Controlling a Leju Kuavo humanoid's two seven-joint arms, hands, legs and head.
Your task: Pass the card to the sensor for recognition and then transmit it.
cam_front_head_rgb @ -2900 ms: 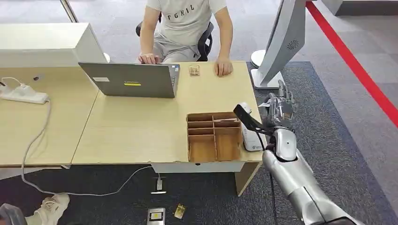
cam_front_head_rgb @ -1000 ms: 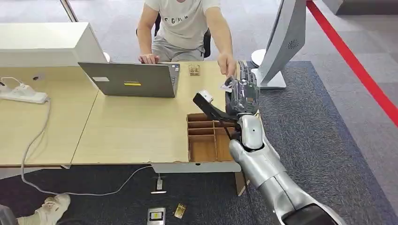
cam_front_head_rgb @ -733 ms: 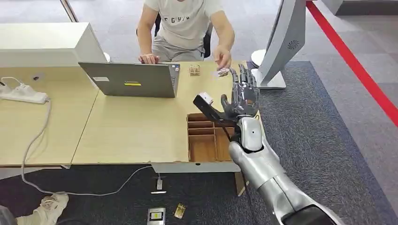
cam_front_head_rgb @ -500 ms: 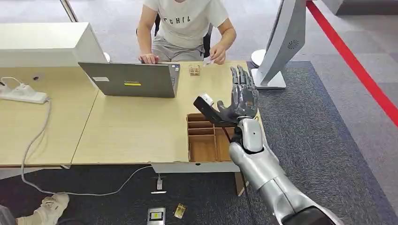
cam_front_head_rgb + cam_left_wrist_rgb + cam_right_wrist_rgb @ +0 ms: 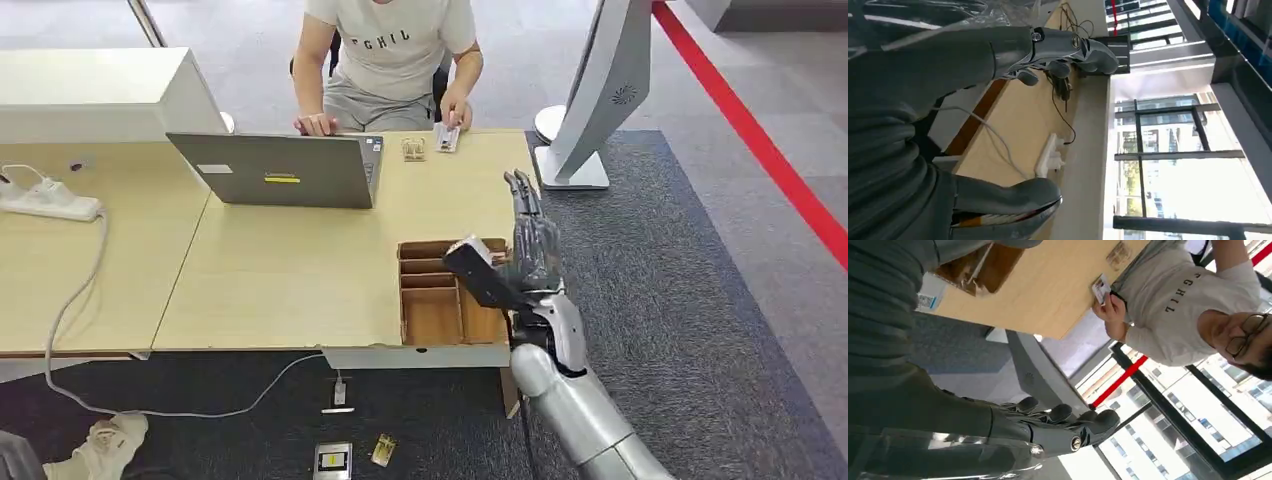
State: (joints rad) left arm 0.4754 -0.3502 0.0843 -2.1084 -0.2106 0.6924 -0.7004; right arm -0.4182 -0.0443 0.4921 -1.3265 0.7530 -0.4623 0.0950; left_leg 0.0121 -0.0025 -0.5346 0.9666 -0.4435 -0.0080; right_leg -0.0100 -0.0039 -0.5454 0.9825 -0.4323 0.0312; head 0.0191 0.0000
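The white card (image 5: 447, 137) lies at the table's far edge under the fingers of the seated person's hand (image 5: 457, 108); in the right wrist view the card (image 5: 1100, 288) shows pinched in that hand. My right hand (image 5: 532, 245) stands upright beside the table's right edge, near the wooden divider box (image 5: 432, 318), fingers straight and apart, holding nothing; the right wrist view shows those fingers (image 5: 1058, 427) empty. The white sensor (image 5: 927, 296) sits beside the box. My left hand (image 5: 1063, 45) is held raised beside a desk, holding nothing.
An open grey laptop (image 5: 275, 170) stands at the table's back left, with a small wooden piece (image 5: 413, 149) beside the card. A white kiosk stand (image 5: 600, 80) rises off the table's right corner. A power strip (image 5: 50, 200) lies on the left desk.
My right hand carried the card from the sensor to the person, who took it and set it at the far edge. The hand has drawn back empty toward the box.
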